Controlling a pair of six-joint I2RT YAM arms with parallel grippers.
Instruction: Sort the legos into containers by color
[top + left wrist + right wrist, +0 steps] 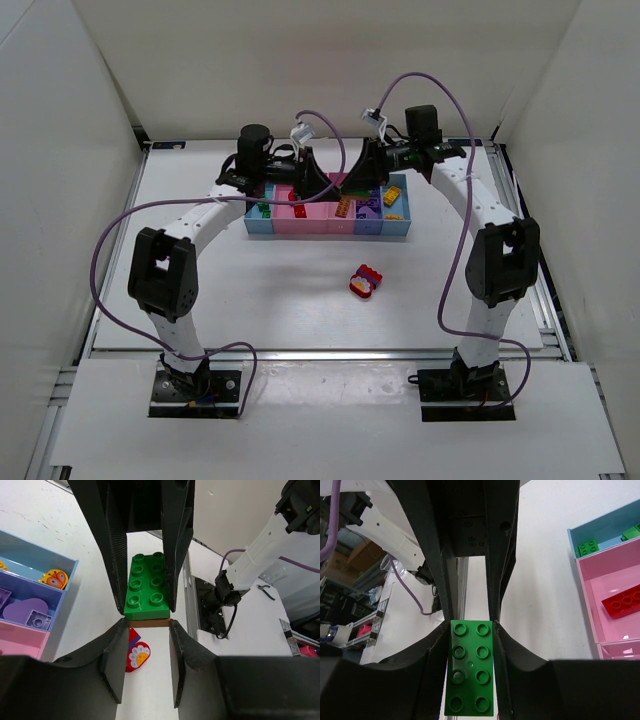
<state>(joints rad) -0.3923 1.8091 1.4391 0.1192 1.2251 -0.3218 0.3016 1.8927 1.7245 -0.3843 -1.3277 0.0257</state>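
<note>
White table point(280, 300), bins point(300, 229) at 12 o'clock. Left fingers point(115, 555) clamped on orange lego point(147, 587). Right fingers point(432, 555) clamped on green lego point(470, 667) joined to it. Red piece point(366, 282) loose at bins' 6 o'clock.

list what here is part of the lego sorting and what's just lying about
job: left gripper with its orange brick; right gripper with the green brick joined to it; bins; loose red piece
lying about: purple cables; metal rail
</note>
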